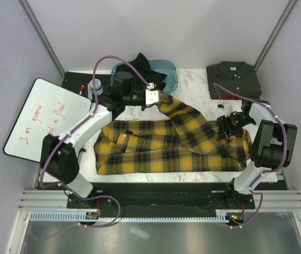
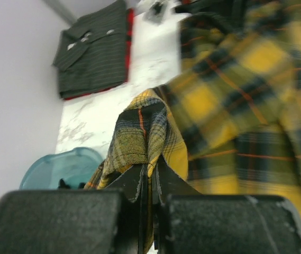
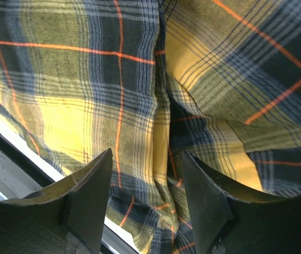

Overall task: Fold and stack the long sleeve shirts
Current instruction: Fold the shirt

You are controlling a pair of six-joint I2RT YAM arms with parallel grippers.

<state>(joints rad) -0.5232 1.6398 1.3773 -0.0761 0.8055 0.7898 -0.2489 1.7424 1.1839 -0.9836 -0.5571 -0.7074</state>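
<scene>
- Left gripper (image 2: 149,177): jaws pressed together on a bunched fold of the plaid shirt (image 1: 166,151), the pinched cloth standing up between my fingers. The top view puts this hold at the far side of the table (image 1: 192,84), just beside the teal bin (image 1: 172,71).
- Right gripper (image 3: 146,156): jaws apart, nothing held. They straddle a raised crease of plaid near the shirt's right-hand end, close to the table edge.
- Plaid shirt: lies across the middle of the table, mostly flat, with one part drawn up diagonally toward my left hold. Not yet folded.
- Charcoal shirt (image 1: 234,79): already folded, at the far right corner, well apart from the plaid.
- Black shirt (image 1: 142,69): heaped in the teal bin, not folded.
- Whiteboard (image 1: 44,119): off the table's left side, out of the work.
- Step in hand, as I judge it: swinging the held sleeve leftward across the plaid's body with the left arm, while the right stays by the shirt's right end.
- To do it well: close the right jaws on the crease itself, taking only the upper layer. Keep the left pinch firm. Keep the right hand low while the left alone carries the sleeve across and lays it down.
- Risk: grabbing several layers on the right would drag the whole shirt off the near edge.
</scene>
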